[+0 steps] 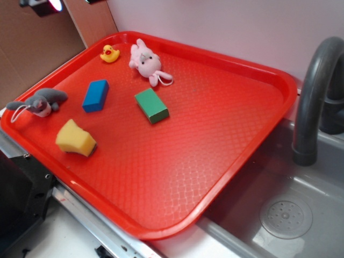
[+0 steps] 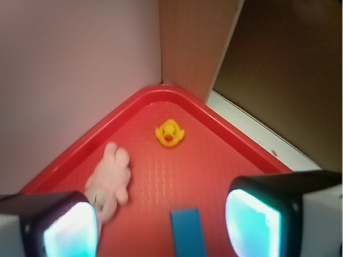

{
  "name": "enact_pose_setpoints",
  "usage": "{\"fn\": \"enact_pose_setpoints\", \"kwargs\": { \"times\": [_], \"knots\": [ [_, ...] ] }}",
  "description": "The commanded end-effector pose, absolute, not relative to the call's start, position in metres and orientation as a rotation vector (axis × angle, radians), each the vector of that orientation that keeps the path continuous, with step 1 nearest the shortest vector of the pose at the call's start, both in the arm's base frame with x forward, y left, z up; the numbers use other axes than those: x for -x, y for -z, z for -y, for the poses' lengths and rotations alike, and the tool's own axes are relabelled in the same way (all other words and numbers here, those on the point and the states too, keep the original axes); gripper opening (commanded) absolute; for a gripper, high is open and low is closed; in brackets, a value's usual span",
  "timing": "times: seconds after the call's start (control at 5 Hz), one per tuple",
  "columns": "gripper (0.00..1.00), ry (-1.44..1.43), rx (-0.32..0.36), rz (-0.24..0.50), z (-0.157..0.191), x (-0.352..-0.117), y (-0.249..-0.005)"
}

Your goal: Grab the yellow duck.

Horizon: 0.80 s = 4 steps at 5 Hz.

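The yellow duck (image 1: 109, 53) is tiny and glossy with an orange-red beak. It sits upright in the far left corner of the red tray (image 1: 226, 123). In the wrist view the duck (image 2: 170, 133) lies ahead of my gripper (image 2: 161, 230), near the tray corner (image 2: 161, 92). The gripper is open and empty, its two fingers wide apart and well short of the duck, above the tray. In the exterior view only a dark part of the gripper (image 1: 42, 5) shows at the top left edge.
A pink plush (image 1: 145, 62) lies right of the duck and also shows in the wrist view (image 2: 110, 179). On the tray are a blue block (image 1: 95, 95), a green block (image 1: 151, 105), a yellow sponge wedge (image 1: 76, 138) and a grey plush (image 1: 40, 101). A faucet (image 1: 314, 91) and sink (image 1: 285, 215) stand at the right.
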<state>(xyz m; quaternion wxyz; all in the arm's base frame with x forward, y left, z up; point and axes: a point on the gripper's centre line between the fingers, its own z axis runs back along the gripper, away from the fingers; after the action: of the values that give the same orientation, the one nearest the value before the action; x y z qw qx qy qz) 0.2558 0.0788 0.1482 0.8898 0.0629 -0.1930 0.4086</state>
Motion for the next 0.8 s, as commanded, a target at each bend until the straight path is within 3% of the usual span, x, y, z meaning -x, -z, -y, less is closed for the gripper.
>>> {"fn": "enact_pose_setpoints", "kwargs": {
  "times": [0.0,0.2,0.6],
  "knots": [
    [1.0,-0.878,-0.186,0.407,-0.116,-0.286,-0.117],
    [1.0,-0.881,-0.222,0.371,-0.128,-0.296,-0.096],
    [1.0,-0.928,-0.216,0.307,-0.158,-0.296,-0.082]
  ]
}}
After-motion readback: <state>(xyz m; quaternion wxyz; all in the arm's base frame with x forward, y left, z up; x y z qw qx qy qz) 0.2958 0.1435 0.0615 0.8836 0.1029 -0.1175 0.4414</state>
